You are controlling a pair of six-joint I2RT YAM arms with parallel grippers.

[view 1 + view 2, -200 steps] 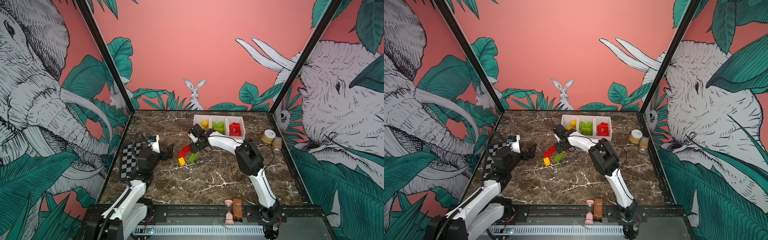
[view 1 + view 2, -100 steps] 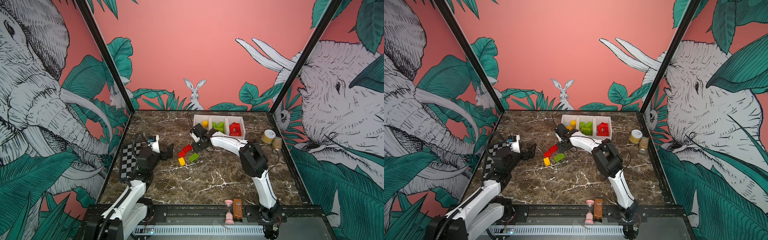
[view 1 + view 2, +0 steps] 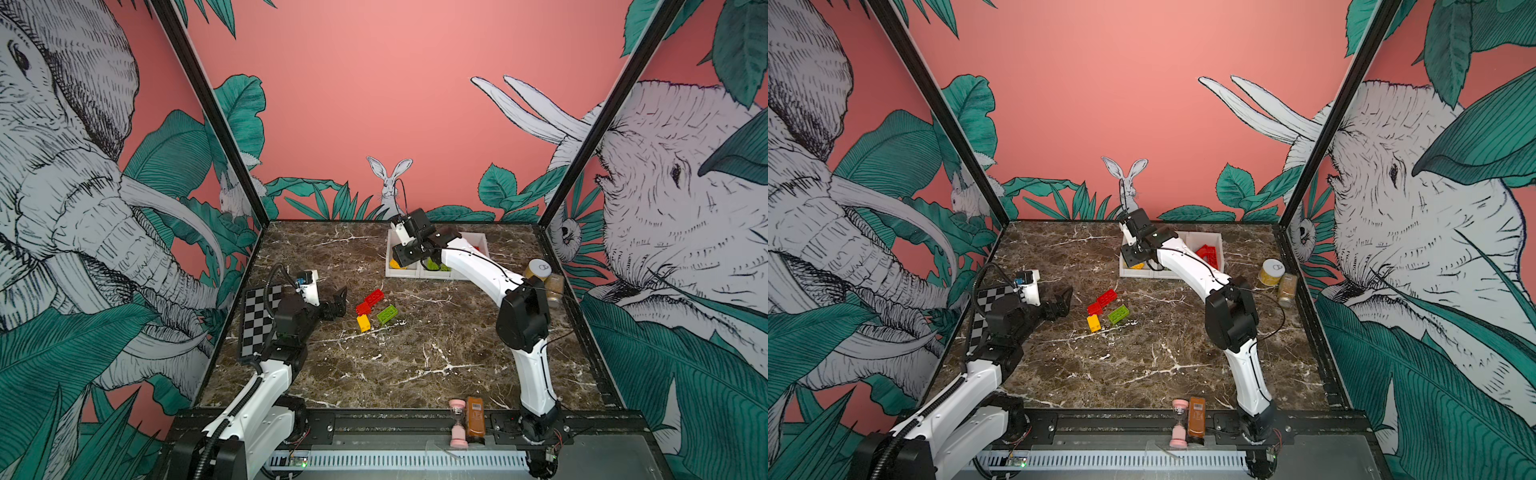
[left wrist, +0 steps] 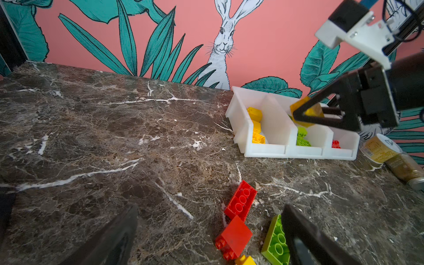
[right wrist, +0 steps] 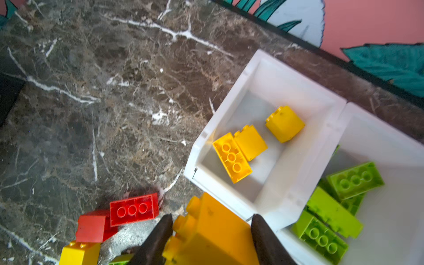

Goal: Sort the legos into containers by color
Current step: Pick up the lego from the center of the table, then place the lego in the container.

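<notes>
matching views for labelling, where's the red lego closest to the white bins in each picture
In both top views: the red lego lies mid-table, at the bin end of the loose cluster.
Left wrist: red lego between the white bins and a second red lego.
Right wrist: red lego, three circles showing, beside the yellow lego in the jaws.
Shared landmark: the white bins.

Both top views look down from high above my base toward the back wall (image 3: 374,104), taking in the whole marble table (image 3: 415,365). My left wrist camera skims low over it toward the containers (image 4: 266,150); my right wrist camera peers closely down into them
</notes>
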